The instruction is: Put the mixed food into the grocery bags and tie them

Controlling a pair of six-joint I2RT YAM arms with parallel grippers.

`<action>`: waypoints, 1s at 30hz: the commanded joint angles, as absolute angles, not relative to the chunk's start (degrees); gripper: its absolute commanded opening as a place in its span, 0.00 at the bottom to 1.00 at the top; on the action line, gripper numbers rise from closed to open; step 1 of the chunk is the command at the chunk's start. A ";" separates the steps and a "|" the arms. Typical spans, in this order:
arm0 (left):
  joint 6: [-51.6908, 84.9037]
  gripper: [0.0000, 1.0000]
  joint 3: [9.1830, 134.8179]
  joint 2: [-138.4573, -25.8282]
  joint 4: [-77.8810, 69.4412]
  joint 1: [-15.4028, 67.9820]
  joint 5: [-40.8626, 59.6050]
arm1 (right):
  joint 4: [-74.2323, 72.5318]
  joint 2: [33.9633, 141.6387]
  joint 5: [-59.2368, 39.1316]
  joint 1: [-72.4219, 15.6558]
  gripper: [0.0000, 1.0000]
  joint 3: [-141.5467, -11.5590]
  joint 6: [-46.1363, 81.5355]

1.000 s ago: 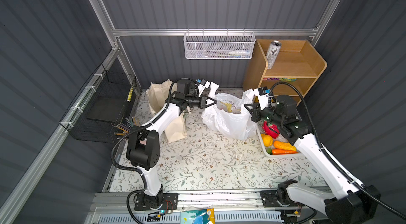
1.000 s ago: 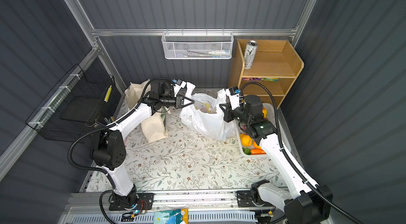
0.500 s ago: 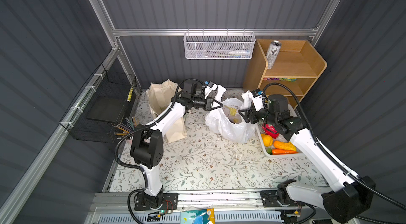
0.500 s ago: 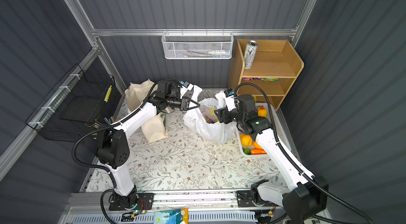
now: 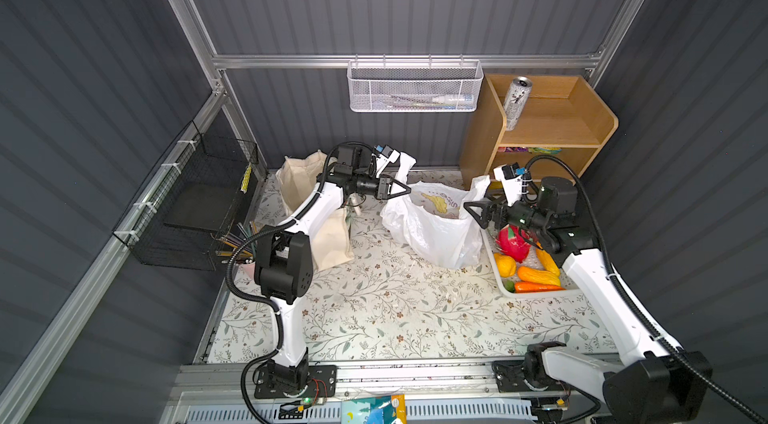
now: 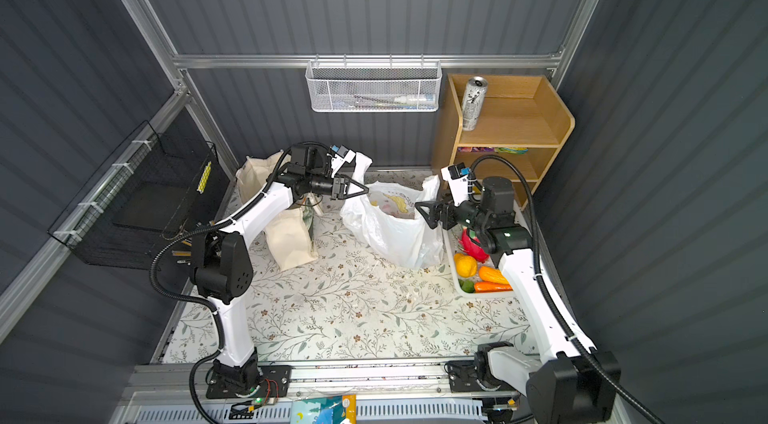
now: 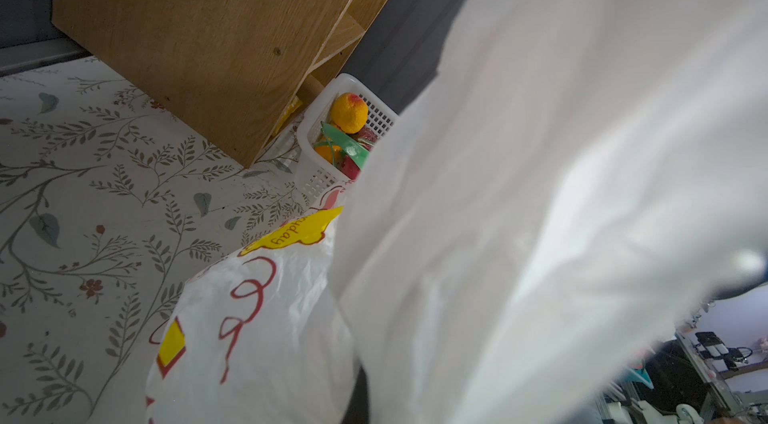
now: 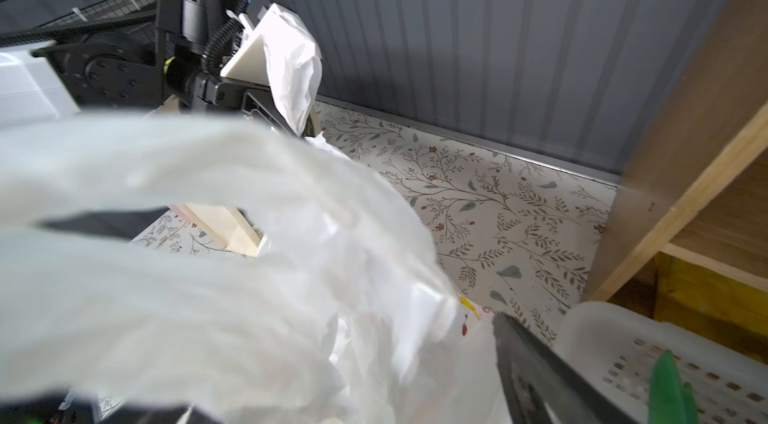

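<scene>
Left gripper [image 5: 405, 190] clenched on plastic bag [image 5: 432, 230] rim, 9 o'clock side; hold high, mouth taut. Right gripper [image 5: 473, 215] jaws spread, empty, beside bag's 3 o'clock handle. Bag mid-table; basket [image 5: 536, 295] at its 3 o'clock holds dragon fruit [image 5: 513, 241]: likely next, lower in gently.

Both arms are stretched inward, tips pointing at each other, well apart. The left gripper [image 5: 405, 190] is pinched right down to a point, the right gripper [image 5: 473, 214] has jaws splayed wide, elbow way behind it.
</scene>
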State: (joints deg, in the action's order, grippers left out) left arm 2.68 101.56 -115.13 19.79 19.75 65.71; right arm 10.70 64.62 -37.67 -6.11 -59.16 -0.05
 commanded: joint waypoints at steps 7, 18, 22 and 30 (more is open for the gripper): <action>-1.51 0.00 106.02 -118.19 24.86 18.02 73.14 | 7.56 60.74 -40.86 -2.99 0.98 -53.57 -0.81; -6.66 0.00 109.41 -120.39 32.48 17.93 75.63 | -5.94 70.87 -44.84 -3.24 0.99 -54.67 4.56; -7.21 0.00 109.89 -120.76 33.22 18.02 76.16 | -8.88 73.84 -46.32 -3.44 0.94 -55.88 5.60; -7.03 0.00 110.22 -121.40 33.61 18.02 76.96 | -15.06 77.83 -50.47 -4.38 0.78 -57.51 9.40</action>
State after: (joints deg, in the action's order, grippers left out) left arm -5.67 108.47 -120.55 31.90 18.28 75.24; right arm -10.87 77.12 -47.59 -3.84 -55.66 7.60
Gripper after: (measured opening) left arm 0.047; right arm 0.782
